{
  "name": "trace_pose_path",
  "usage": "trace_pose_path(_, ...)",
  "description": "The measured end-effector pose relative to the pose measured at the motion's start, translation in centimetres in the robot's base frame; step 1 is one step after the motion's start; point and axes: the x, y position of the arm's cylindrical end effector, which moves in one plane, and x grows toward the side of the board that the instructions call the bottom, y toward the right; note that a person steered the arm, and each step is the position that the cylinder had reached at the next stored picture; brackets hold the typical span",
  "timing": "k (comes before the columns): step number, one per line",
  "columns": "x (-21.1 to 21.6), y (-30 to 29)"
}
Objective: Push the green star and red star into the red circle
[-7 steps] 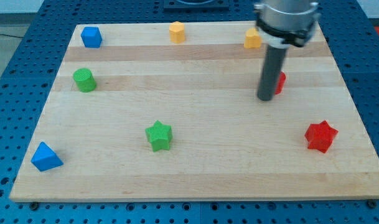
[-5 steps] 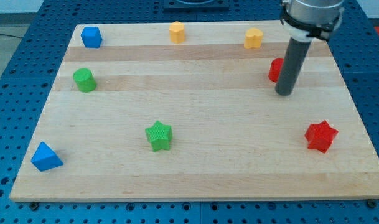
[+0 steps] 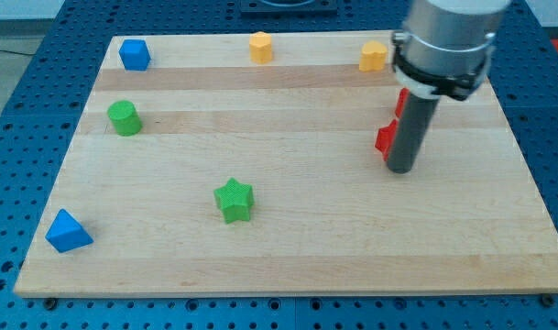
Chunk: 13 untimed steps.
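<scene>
The green star [image 3: 234,200] lies at the board's lower middle. My tip [image 3: 400,170] rests on the board at the view's right, far right of the green star. A red block [image 3: 385,139], mostly hidden behind the rod, shows just left of it; it looks like the red star. Another red piece [image 3: 400,101], likely the red circle, peeks out just above it, also largely hidden by the rod. The two red pieces sit close together; whether they touch is hidden.
A blue cube [image 3: 134,54] is at top left, and a green cylinder [image 3: 125,118] is below it. A blue triangle [image 3: 68,231] is at bottom left. Two yellow blocks [image 3: 260,46] [image 3: 373,56] lie along the top edge of the wooden board [image 3: 288,266].
The red star is gone from the lower right and a red block now sits beside the rod below the red circle. My tip has moved slightly left and down.
</scene>
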Motion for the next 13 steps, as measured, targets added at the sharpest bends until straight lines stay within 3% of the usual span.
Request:
trace_pose_path(1, 1.6, -2.4)
trace_pose_path(3, -8.0, 8.7)
trace_pose_path(4, 1.9, 8.9)
trace_pose_path(5, 6.3, -2.6)
trace_pose_path(7, 11.3, -15.3)
trace_pose_path(8, 7.3, -18.4)
trace_pose_path(10, 5.5, -18.5)
trace_pose_path(11, 7.4, -22.9)
trace_pose_path(12, 2.1, -24.7)
trace_pose_path(13, 2.9, -16.7)
